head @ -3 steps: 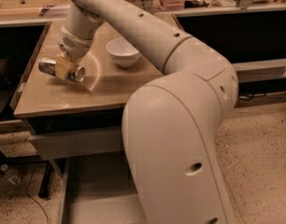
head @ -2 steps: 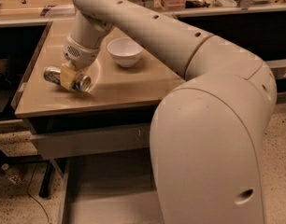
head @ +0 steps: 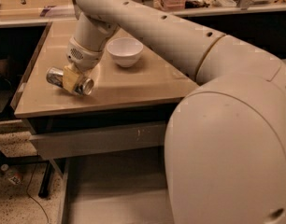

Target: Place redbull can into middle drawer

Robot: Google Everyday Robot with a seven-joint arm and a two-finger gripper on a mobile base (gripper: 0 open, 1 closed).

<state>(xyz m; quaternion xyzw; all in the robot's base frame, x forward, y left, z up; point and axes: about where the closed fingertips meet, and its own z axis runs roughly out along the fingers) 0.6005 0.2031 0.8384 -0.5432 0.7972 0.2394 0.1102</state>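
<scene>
The arm [head: 227, 125] fills the view from 3 o'clock to 5 o'clock and reaches up and over to 10 o'clock. Under it lies the tabletop [head: 133, 90], tan and flat. At 6 o'clock the middle drawer [head: 110, 190] stands pulled out, its plain grey floor exposed. Just above it is a shut drawer front [head: 96, 143] with white scratches. A white bowl [head: 125, 51] sits on the tabletop at 12 o'clock, apart from the work.

At 9 o'clock the claw [head: 71, 80] is clamped around the redbull can [head: 54, 75]. The can lies on its side over the front left part of the tabletop, one shiny end poking out each side of the grip. I cannot tell whether it rests on the surface or hangs just clear.

I judge the can light, rigid along its length, thin-walled and slick, so hard squeezing risks denting it and a loose grip risks a slide. The mid-body hold across the narrow width looks correct and balanced. I note no reason to regrip before carrying it down toward 6 o'clock.
</scene>
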